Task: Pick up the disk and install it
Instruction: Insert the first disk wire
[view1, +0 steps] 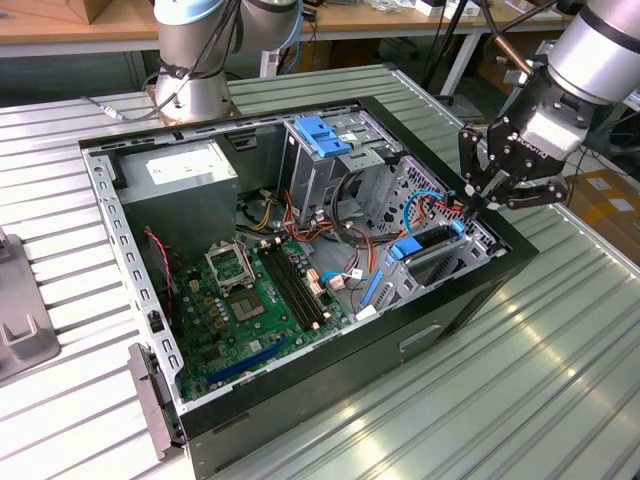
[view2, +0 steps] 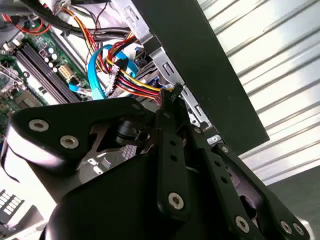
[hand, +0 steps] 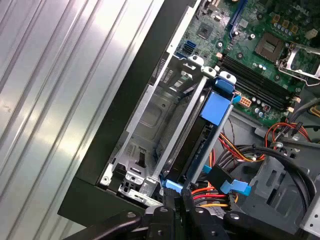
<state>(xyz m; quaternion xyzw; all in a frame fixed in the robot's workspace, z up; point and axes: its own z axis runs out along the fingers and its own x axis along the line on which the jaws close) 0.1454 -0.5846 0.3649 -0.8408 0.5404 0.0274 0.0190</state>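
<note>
The disk (view1: 432, 242) rests on edge in the drive bay at the end of the open computer case (view1: 330, 370) towards the exterior view's right. It is dark, with bright blue side rails and end tabs. In the first wrist view the disk (hand: 200, 135) runs away from my gripper (hand: 181, 196) between grey metal bay walls. My gripper (view1: 470, 207) hangs just above the disk's near end, fingers shut together, their tips at the blue end tab. In the second wrist view the gripper (view2: 169, 100) points at a bundle of coloured cables (view2: 120, 75) beside the bay.
The case lies open on a ribbed metal table (view1: 560, 330). Inside are the green motherboard (view1: 250, 290), a power supply (view1: 185, 170) and a grey cage with a light-blue bracket (view1: 325, 135). Red, yellow and blue wires crowd the bay. The arm's base (view1: 195, 60) stands behind the case.
</note>
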